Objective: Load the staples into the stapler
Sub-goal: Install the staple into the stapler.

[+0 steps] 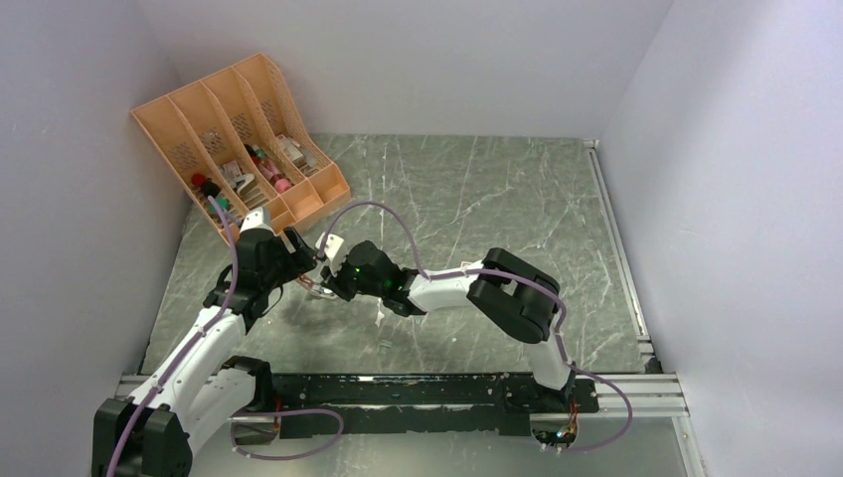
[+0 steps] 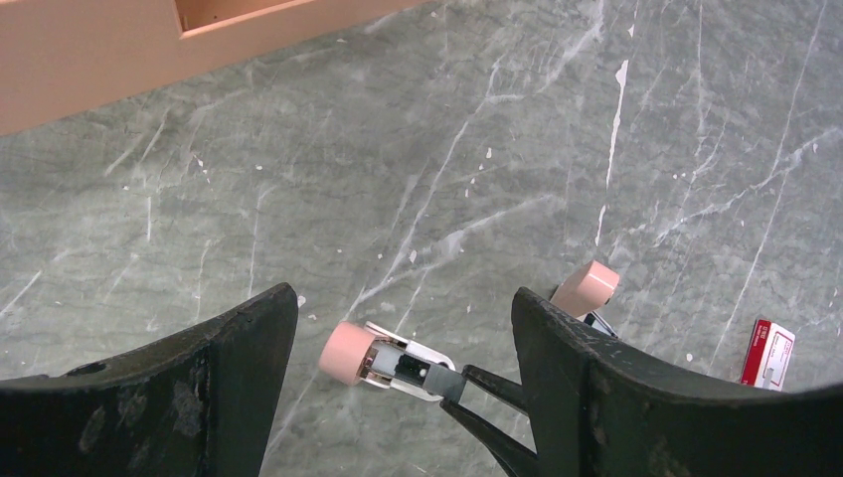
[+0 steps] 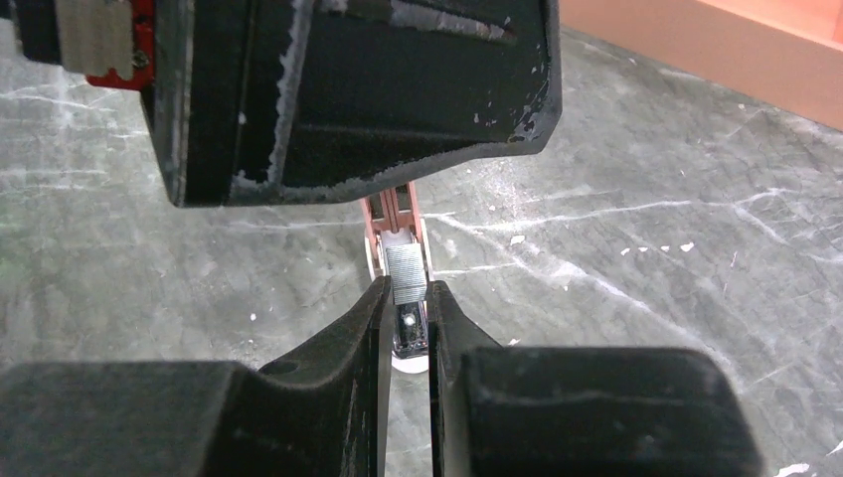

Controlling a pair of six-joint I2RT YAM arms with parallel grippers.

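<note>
Right pincer (image 3: 407, 298) pinching a short silvery-grey staple strip (image 3: 406, 275) over the open pink stapler (image 2: 350, 355), stapler's middle hidden behind the spread left pincer (image 2: 406, 298), red-and-white cardboard box (image 2: 767, 355) nearby, its lower edge hidden.

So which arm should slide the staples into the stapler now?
Right. The right gripper pinches the staples just over the pink stapler and its open channel. The left gripper only straddles the stapler, jaws wide, with no staples.
</note>
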